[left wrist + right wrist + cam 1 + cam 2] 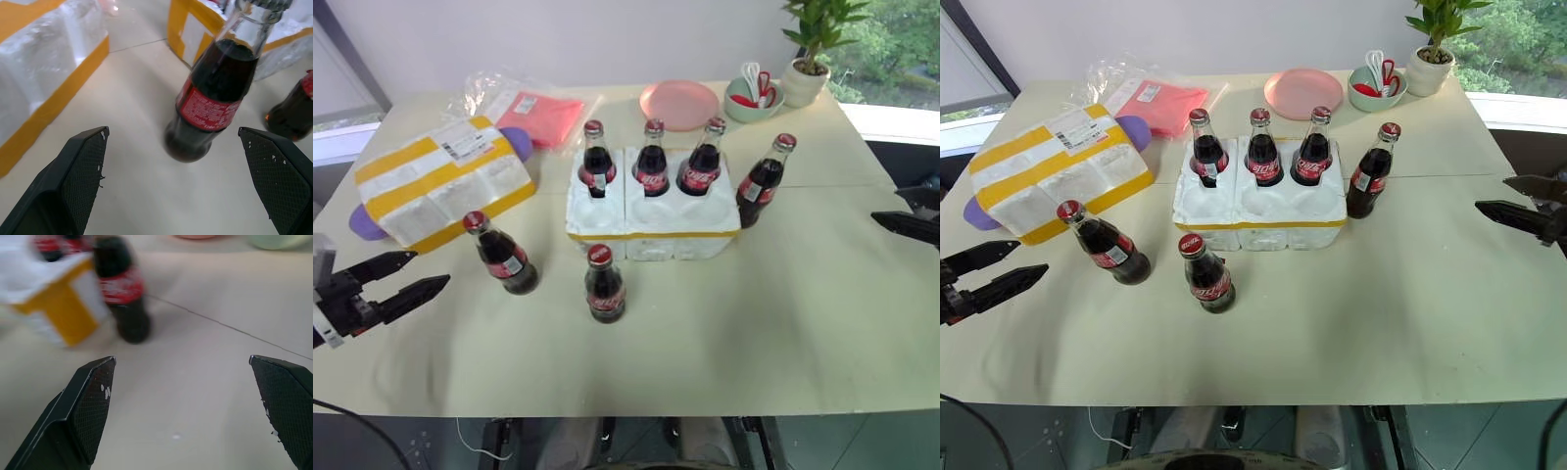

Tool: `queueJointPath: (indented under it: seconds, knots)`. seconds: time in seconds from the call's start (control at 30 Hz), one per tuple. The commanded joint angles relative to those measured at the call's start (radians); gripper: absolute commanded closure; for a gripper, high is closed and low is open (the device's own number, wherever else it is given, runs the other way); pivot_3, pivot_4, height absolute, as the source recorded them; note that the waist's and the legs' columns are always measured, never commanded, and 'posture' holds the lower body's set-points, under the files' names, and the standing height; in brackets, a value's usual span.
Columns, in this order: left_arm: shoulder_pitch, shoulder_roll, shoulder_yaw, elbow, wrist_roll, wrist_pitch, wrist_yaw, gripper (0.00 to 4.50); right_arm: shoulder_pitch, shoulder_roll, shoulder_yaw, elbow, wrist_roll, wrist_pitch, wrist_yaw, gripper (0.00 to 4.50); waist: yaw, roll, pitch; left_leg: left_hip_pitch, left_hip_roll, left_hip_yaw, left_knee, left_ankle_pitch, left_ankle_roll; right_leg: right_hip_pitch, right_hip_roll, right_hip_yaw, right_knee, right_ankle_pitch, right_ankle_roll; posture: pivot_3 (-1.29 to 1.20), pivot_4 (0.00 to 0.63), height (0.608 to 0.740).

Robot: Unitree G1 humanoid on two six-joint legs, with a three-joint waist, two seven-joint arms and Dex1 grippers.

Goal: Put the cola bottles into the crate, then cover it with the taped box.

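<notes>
The crate (651, 227) is a low white foam block with a thin yellow band, at the table's middle. Three cola bottles stand in its back wells (598, 160) (652, 160) (702, 159). Another bottle (762, 182) stands on the table just right of the crate. Two more stand in front of it: one (604, 285) at the centre, one (503, 255) to the left. The taped box (444, 180), white with broad yellow stripes, lies back left. My left gripper (411, 275) is open, left of the front-left bottle (210, 98). My right gripper (1513, 201) is open at the right edge, facing the right-hand bottle (122, 293).
At the back stand a pink plate (678, 104), a green bowl with utensils (753, 96), a potted plant (811, 49) and a clear bag with a red packet (536, 113). A purple object (364, 223) sticks out from under the taped box.
</notes>
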Motion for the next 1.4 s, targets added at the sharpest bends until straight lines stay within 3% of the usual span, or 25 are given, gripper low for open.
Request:
queueJointPath:
  seconds: [0.03, 0.23, 0.47, 0.93, 1.1, 1.4]
  knots:
    - [-0.024, 0.037, -0.027, 0.013, 0.001, -0.007, -0.037, 0.02, 0.036, -0.037, -0.060, -0.179, 0.093, 0.101, 0.042, 0.00, 0.000, 0.000, 0.000, 0.000, 0.000, 0.000, 0.000, 0.000, 0.000, 0.000, 0.000, 0.000, 0.000, 0.000, 0.000, 0.00, 0.150, 0.740]
    - [-0.089, 0.062, -0.192, 0.049, 0.080, -0.079, -0.090, 0.02, 0.107, -0.026, -0.112, -0.432, 0.185, 0.214, 0.021, 0.00, 0.008, 0.000, 0.000, 0.000, 0.000, 0.001, 0.001, -0.002, -0.002, 0.000, -0.001, 0.000, 0.000, 0.000, 0.000, 0.00, 0.150, 0.740]
    - [-0.248, 0.003, -0.333, 0.132, 0.136, -0.149, -0.068, 0.02, 0.178, -0.028, -0.178, -0.596, 0.258, 0.294, 0.001, 0.00, 0.012, 0.000, 0.000, 0.000, 0.000, 0.001, 0.002, -0.001, -0.002, 0.001, -0.001, 0.000, -0.001, 0.000, 0.000, 0.00, 0.150, 0.740]
    - [-0.389, -0.057, -0.516, 0.197, 0.207, -0.191, -0.086, 0.02, 0.173, 0.014, -0.196, -0.748, 0.382, 0.387, -0.128, 0.00, 0.010, -0.001, 0.000, 0.000, 0.000, 0.001, 0.003, 0.000, 0.000, 0.001, -0.001, 0.000, 0.000, 0.001, 0.000, 0.00, 0.150, 0.740]
    - [-0.413, -0.054, -0.516, 0.215, 0.198, -0.188, -0.100, 1.72, 0.183, 0.030, -0.193, -0.769, 0.391, 0.384, -0.159, 0.00, 0.010, -0.001, 0.000, 0.000, 0.000, 0.001, 0.003, 0.000, 0.001, 0.001, -0.001, 0.000, 0.000, 0.001, 0.000, 0.00, 0.150, 0.740]
    - [-0.561, 0.004, -0.455, 0.173, 0.048, -0.021, -0.138, 1.73, 0.235, 0.043, -0.193, -0.791, 0.379, 0.370, -0.190, 0.00, 0.011, -0.007, 0.004, -0.001, -0.001, 0.001, 0.004, 0.000, 0.001, 0.001, 0.000, 0.000, 0.001, 0.001, 0.000, 0.00, 0.150, 0.740]
